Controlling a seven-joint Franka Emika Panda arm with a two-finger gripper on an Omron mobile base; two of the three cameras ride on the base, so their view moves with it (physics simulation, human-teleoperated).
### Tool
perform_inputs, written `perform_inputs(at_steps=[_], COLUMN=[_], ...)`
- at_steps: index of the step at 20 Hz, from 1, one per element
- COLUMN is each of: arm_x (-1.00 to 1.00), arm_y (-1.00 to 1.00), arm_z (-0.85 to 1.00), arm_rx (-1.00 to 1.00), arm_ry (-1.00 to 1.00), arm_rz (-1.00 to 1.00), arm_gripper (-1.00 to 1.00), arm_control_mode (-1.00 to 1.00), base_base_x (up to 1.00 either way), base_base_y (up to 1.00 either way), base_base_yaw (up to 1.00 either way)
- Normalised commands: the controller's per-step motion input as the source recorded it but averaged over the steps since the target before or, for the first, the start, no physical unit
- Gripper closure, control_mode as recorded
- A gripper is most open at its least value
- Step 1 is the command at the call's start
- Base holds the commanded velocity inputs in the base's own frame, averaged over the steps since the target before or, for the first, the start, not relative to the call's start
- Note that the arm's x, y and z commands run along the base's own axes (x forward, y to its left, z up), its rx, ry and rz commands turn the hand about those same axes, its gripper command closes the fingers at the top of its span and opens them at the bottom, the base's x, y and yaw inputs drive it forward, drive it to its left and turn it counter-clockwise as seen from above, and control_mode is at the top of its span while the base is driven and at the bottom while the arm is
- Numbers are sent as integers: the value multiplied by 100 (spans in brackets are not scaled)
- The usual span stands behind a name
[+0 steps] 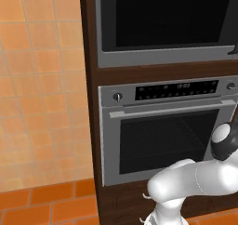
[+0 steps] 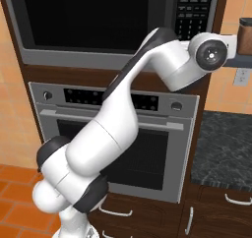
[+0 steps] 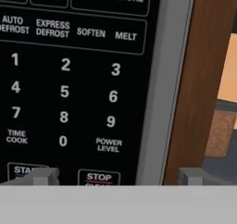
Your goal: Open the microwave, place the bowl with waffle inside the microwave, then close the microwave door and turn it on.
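Right in front of our claw [image 3: 118, 176] sits the microwave [image 1: 162, 24] keypad [image 3: 65, 93], door [image 2: 93, 15] shut off to the left. Fingers are spread wide, empty, probably lining up to press a button.

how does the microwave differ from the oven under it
The microwave sits above, the oven below. The microwave has a plain black glass front; the oven's window shows a mesh pattern. The microwave's controls are a number keypad on its right side, while the oven has round knobs and a display strip across its top. The oven has a bar handle; the microwave has a dark upright one. Both are grey-framed, closed, and built into the same dark wood column.
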Motion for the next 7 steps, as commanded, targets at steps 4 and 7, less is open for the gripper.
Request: perform_inputs(at_steps=[4,7], arm_x=[-20,-21], arm_y=[0,0], arm_z=[1,5], arm_rx=[0,0], arm_ry=[0,0], arm_rz=[0,0], arm_gripper=[-100,-100], arm_control_mode=[-100,-100], base_base_x=[0,0], base_base_y=[0,0], base_base_yaw=[0,0])
